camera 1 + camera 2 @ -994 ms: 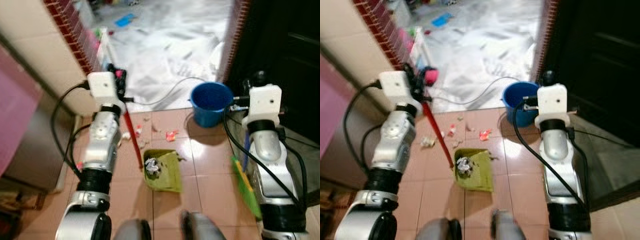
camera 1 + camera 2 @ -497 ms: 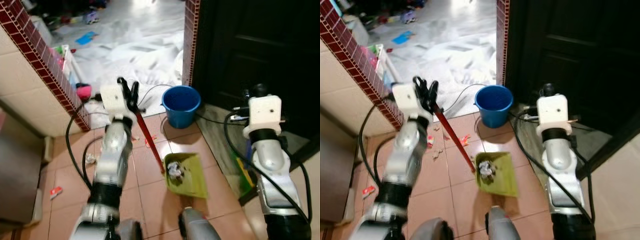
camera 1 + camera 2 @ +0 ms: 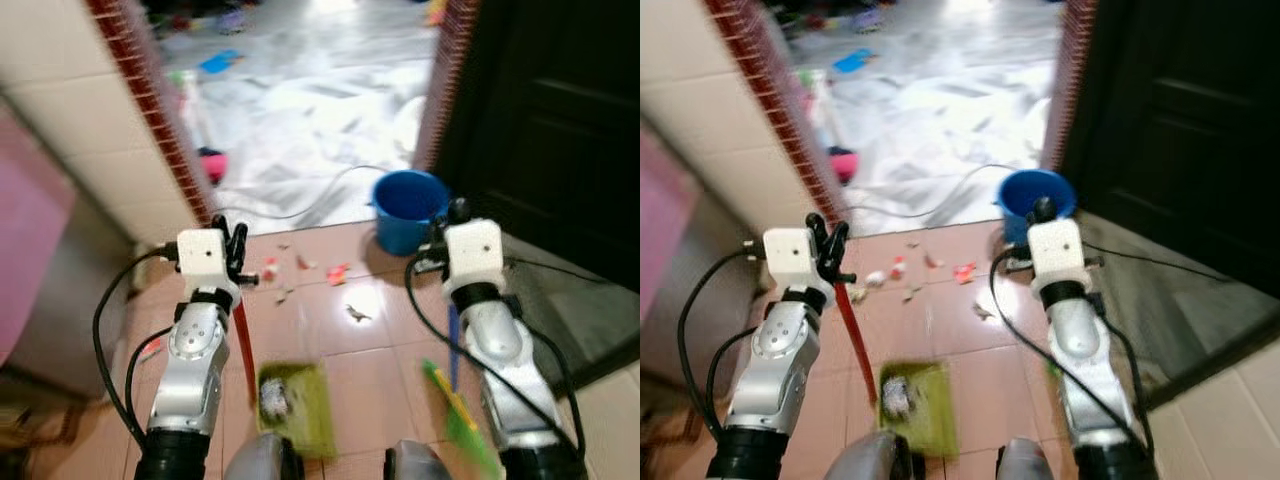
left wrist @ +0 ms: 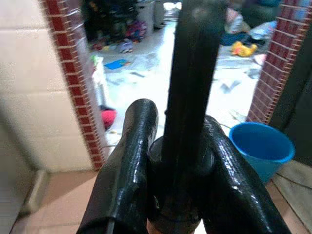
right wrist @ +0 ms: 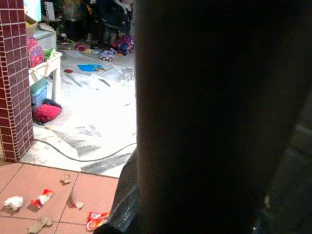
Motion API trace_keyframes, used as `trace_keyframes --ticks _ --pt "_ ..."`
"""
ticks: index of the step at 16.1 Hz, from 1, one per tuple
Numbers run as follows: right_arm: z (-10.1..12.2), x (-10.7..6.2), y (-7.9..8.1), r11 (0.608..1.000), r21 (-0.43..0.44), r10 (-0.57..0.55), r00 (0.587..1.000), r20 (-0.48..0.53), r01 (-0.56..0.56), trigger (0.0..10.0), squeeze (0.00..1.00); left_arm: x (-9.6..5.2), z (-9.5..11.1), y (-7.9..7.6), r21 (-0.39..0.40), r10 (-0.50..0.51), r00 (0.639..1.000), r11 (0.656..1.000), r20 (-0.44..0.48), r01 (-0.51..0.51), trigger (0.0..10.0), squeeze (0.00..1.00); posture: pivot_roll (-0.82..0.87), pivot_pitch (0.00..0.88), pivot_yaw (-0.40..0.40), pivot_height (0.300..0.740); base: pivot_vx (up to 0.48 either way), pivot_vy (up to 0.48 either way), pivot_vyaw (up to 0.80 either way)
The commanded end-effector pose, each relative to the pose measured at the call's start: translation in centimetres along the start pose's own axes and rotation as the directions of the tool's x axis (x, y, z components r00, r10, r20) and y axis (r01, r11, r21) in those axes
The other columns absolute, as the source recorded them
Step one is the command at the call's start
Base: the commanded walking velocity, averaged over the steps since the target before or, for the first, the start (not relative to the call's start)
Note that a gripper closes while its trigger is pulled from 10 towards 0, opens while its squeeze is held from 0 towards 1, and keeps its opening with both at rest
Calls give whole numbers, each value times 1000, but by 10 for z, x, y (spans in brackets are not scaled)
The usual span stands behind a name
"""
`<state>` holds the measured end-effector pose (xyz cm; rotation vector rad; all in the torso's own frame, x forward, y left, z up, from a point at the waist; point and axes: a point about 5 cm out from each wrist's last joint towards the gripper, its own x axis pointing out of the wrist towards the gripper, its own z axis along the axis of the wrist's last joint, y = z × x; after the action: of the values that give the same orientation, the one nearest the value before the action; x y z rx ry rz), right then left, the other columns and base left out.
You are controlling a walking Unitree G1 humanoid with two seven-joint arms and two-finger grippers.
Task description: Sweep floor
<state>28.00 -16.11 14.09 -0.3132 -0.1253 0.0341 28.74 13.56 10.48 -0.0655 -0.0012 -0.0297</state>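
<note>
While litter scraps (image 3: 340,273) dot the far tiles, the left gripper (image 3: 233,243) clamps the red dustpan handle (image 3: 243,345); the green dustpan (image 3: 296,408) sits near, and the right gripper (image 3: 455,212) holds the broom by its blue handle.

We are in a lived-in home; terracotta floor tiles (image 3: 350,370) underfoot give way at twelve o'clock to a pale marble floor (image 3: 310,100) strewn with toys (image 5: 109,54); red-brick-trimmed doorway pillars (image 4: 73,83) frame the opening; a blue bucket (image 3: 408,208) stands at one o'clock beside a dark wooden door (image 3: 560,130); wrappers (image 5: 41,200) litter the tiles.
</note>
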Motion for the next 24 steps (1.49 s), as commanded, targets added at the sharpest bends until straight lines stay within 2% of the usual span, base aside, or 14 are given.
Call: trace_keyframes --ticks 1,3,4,5,6,7,8,9,11,13,15,18,22,24 --pt "18 14 -2 1000 -4 -8 997 78 9 10000 0 8 27 1 -24 32 994 999 102 -30 10000 0 -54 23 54 740 0 0 0" --pt "16 23 -3 1000 -18 1 995 103 1 10000 0 15 33 -2 -67 34 992 997 123 -26 10000 0 -15 43 26 740 0 0 0" --pt "8 24 1 999 -38 23 996 81 -19 10000 0 15 29 0 -24 50 990 999 129 -47 10000 0 10 0 -39 740 0 0 0" --pt "10 26 -1 1000 15 10 998 62 -11 10000 0 15 33 1 -71 68 990 996 120 -60 10000 0 14 0 -48 740 0 0 0" --pt "19 26 7 994 -65 98 988 118 -90 10000 0 13 32 -2 -49 59 990 997 128 -53 10000 0 24 0 -97 740 0 0 0" --pt "18 30 12 987 -95 143 982 121 -132 10000 0 14 25 -7 -31 53 991 998 123 -49 10000 0 44 0 -189 740 0 0 0" --pt "16 37 11 992 -33 120 989 88 -118 10000 0 15 21 -9 -32 63 992 998 111 -60 10000 0 42 0 -198 740 0 0 0" --pt "20 44 16 990 -14 139 986 98 -138 10000 0 13 20 -11 -49 85 990 996 114 -80 10000 0 39 0 -188 740 0 0 0" --pt "25 47 21 988 -40 151 979 136 -147 10000 0 7 12 -12 -74 80 993 995 89 -73 10000 0 29 0 -137 740 0 0 0" --pt "26 42 11 996 -48 78 982 170 -70 10000 0 4 5 -5 -55 52 997 997 61 -48 10000 0 -20 0 -36 740 0 0 0" --pt "16 36 -2 999 -35 7 989 148 -2 10000 0 4 0 -1 -5 39 998 999 46 -38 10000 0 -48 0 18 740 0 0 0" --pt "5 26 -23 995 -54 -78 989 125 86 10000 0 4 -2 0 12 4 999 1000 41 -5 10000 0 -73 0 47 740 0 0 0" --pt "2 14 -34 987 -104 -110 988 105 121 10000 0 3 -2 -12 41 -69 996 997 50 67 10000 0 -96 0 4 740 0 0 0" --pt "-7 6 -32 988 -95 -118 990 81 125 10000 0 -2 -6 -8 15 -56 998 998 27 56 10000 0 -101 0 64 740 0 0 0"
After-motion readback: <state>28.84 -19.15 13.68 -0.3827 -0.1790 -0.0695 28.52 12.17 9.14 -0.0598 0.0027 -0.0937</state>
